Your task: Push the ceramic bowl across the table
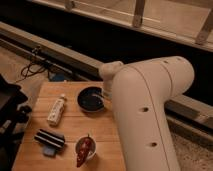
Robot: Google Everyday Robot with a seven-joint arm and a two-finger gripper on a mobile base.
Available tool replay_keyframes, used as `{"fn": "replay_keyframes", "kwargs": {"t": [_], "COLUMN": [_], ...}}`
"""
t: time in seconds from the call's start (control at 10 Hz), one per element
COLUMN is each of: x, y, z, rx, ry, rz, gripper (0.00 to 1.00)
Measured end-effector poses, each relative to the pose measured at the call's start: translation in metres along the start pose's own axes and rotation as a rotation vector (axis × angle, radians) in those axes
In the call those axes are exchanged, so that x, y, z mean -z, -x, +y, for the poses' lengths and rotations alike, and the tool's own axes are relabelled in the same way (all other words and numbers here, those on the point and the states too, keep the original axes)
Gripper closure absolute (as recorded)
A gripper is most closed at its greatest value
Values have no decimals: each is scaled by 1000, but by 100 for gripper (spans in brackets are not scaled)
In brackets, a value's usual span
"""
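Observation:
The ceramic bowl [90, 99] is round, shallow and glossy dark, and sits on the far part of the wooden table [70, 127], right of the middle. My big white arm [145, 110] fills the right side of the view and hides the table's right edge. My gripper [103, 93] reaches down from the arm's end to the bowl's right rim. Most of it is hidden behind the arm.
A white bottle [56, 110] lies left of the bowl. A black striped block on a blue pad [49, 139] lies near the front left. A small cup with a red chili pepper [85, 148] stands at the front. Dark equipment [10, 107] stands left of the table.

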Motion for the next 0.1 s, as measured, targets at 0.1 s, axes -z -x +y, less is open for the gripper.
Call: {"fn": "replay_keyframes", "kwargs": {"t": [0.1], "x": [1], "y": [2], "z": [1], "rx": [3], "ry": [0], "rz": [2], "gripper": [37]}}
